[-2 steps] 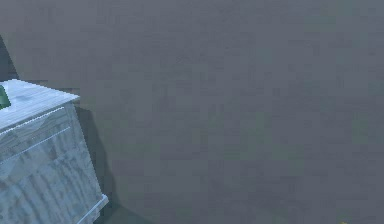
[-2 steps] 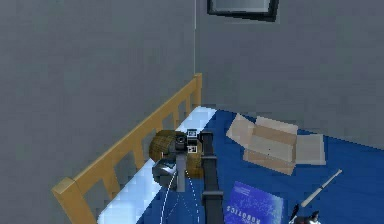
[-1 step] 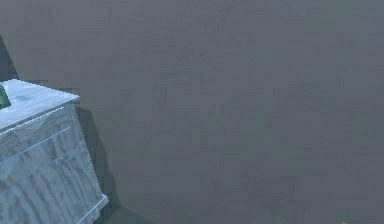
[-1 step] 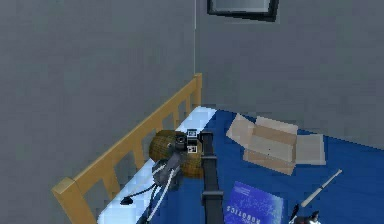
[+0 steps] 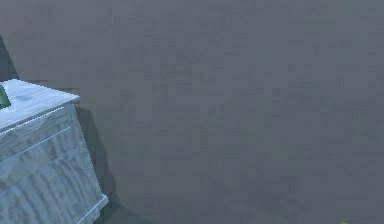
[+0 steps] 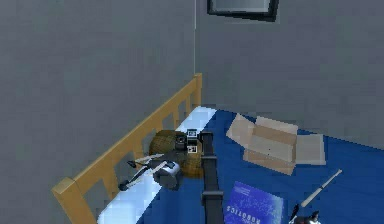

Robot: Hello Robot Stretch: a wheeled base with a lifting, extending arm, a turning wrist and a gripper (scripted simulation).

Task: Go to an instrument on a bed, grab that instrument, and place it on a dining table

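Fingers [image 6: 138,176] of gripper [image 6: 128,182]: whether anything is held cannot be told, bed [image 6: 350,165] behind. Cardboard box [image 6: 268,142], flaps spread, laid on bed at three o'clock; contents not discerned.

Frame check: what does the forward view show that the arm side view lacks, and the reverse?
Forward view: a pale wooden cabinet with a green item on top. Arm side view: a blue bed with a wooden headboard, an open cardboard box, a blue book, the arm and a framed picture. Shared: a grey wall.
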